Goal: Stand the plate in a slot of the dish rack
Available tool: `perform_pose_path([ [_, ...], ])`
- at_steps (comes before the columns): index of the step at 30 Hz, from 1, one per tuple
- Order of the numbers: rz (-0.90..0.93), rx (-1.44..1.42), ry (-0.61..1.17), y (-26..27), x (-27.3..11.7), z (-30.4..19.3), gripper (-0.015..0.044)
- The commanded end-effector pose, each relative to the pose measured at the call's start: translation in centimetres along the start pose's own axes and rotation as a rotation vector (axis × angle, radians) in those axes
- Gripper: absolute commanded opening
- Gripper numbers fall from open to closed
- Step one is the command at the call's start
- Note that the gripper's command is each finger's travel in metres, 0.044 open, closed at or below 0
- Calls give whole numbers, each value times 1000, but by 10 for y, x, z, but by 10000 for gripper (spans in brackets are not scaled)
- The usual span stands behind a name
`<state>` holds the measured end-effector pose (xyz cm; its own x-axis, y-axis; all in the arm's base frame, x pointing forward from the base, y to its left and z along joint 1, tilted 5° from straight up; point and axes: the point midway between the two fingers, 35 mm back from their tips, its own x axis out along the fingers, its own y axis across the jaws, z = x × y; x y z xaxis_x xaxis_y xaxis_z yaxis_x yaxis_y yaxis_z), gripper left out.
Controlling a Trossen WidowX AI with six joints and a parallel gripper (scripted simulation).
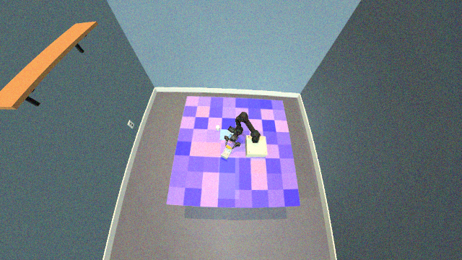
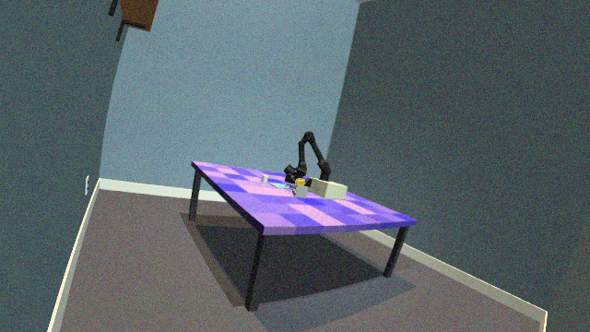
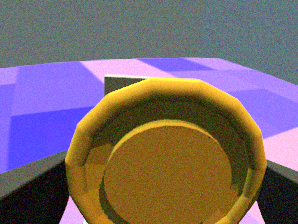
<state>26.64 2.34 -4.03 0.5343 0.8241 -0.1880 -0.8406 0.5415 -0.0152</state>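
Holding the plate (image 1: pixel 229 147) (image 2: pixel 300 183) (image 3: pixel 167 172) by opposite edges right now, the gripper (image 1: pixel 232 143) (image 2: pixel 300 183) (image 3: pixel 166 168) is closed on it with its fingers standing pretty wide. The plate's facing the wrist cam nearly square on, so it's looking more or less upright. Going out from there, the rack (image 1: pixel 227 153) (image 2: pixel 301 191) (image 3: pixel 120 85) is sitting just past it, and from the top the plate's showing at the rack's near end. Can't tell if the rim is in a slot yet, the rails are too small or hidden. So I'm guessing we're on the standing-it-up step. Next move's probably calling for lining the edge up between rails and easing down, keeping it upright, then opening up and backing off.
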Motion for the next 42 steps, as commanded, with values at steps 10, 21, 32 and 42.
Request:
perform_pose_path([
  [10,0,-2,-1,3,10,-2,0],
  [21,3,7,-1,6,11,-14,0],
  [32,2,4,-2,5,11,-14,105],
  [42,2,4,-2,5,11,-14,368],
])
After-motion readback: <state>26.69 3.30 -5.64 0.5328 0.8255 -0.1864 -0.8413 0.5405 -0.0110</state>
